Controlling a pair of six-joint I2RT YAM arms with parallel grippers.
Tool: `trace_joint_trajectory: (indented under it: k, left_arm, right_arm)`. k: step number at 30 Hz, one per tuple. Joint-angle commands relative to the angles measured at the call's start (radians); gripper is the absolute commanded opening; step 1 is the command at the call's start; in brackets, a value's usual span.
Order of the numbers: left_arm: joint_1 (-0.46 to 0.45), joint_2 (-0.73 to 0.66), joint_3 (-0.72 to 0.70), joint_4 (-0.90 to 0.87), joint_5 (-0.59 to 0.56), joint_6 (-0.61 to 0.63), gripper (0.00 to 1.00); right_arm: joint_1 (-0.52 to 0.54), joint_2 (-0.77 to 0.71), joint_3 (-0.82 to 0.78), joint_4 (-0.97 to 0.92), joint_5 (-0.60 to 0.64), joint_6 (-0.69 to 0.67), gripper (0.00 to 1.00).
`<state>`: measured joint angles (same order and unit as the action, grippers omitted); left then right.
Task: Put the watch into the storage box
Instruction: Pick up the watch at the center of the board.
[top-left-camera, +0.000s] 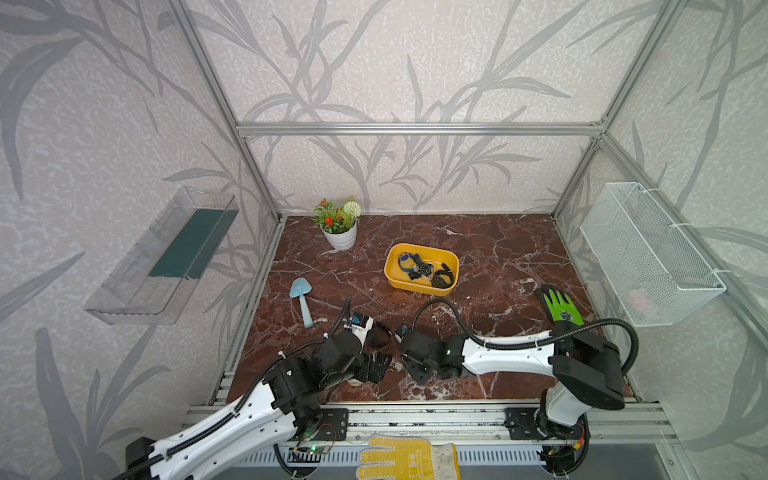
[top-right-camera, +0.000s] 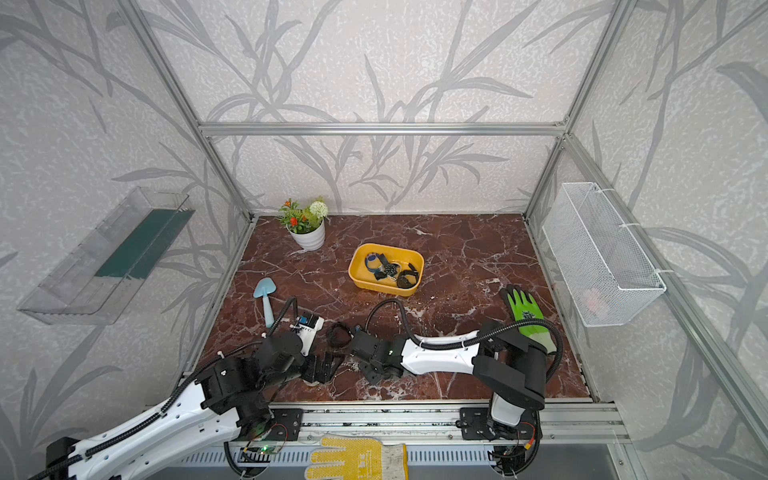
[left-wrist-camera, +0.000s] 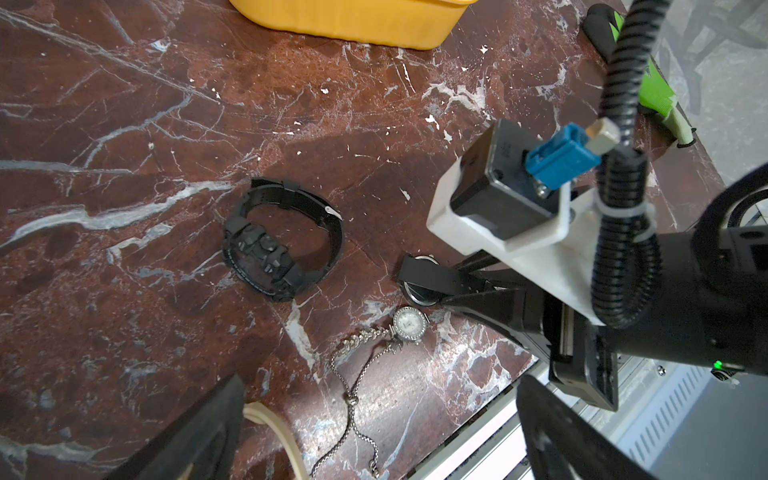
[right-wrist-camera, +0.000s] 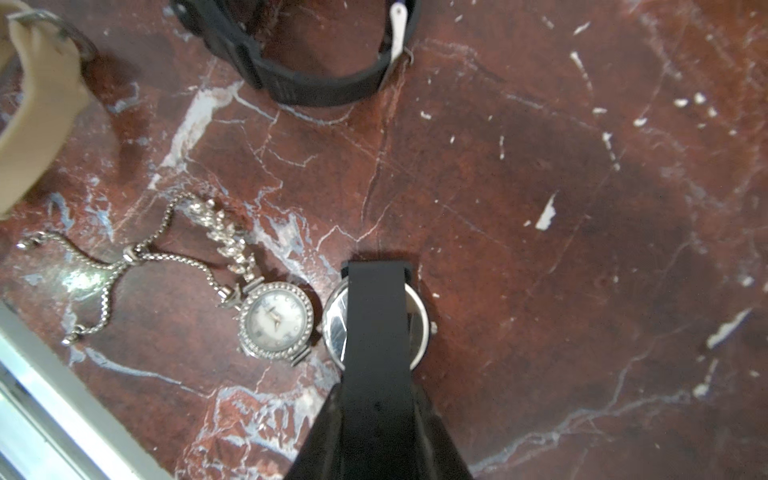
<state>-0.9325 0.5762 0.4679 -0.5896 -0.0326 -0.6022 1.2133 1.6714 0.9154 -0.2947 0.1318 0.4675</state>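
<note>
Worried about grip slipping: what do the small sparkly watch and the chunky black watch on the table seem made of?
Small sparkly watch: looks like polished silver metal, stone-studded bezel, fine link chain glinting. Chunky black watch: probably matte rubber or resin; dull, moulded ridged strap.

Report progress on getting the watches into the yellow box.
Done: several watches lie in the storage box. In hand: the right gripper pinches the black-strap watch by its strap, not lifted. To do: black digital watch, jewelled silver watch and beige-strap watch lie on the table; left gripper open.
</note>
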Motion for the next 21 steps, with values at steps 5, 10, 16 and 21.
trace_joint_trajectory:
  k: [5,10,16,21]
  left_arm:
    - [-0.003,0.021,0.013,0.022,-0.012,0.023,0.99]
    - [-0.003,0.053,0.03,0.048,-0.008,0.056,0.99]
    - [-0.003,0.106,0.058,0.091,-0.005,0.114,0.99]
    - [-0.003,0.158,0.083,0.135,-0.006,0.157,0.99]
  right_arm:
    - [-0.003,-0.118,0.005,-0.063,0.054,0.003,0.26]
    - [-0.02,-0.18,0.018,-0.103,0.072,-0.003,0.26]
    - [-0.091,-0.248,0.032,-0.124,0.045,-0.027,0.26]
    - [-0.162,-0.285,0.045,-0.129,0.03,-0.06,0.26]
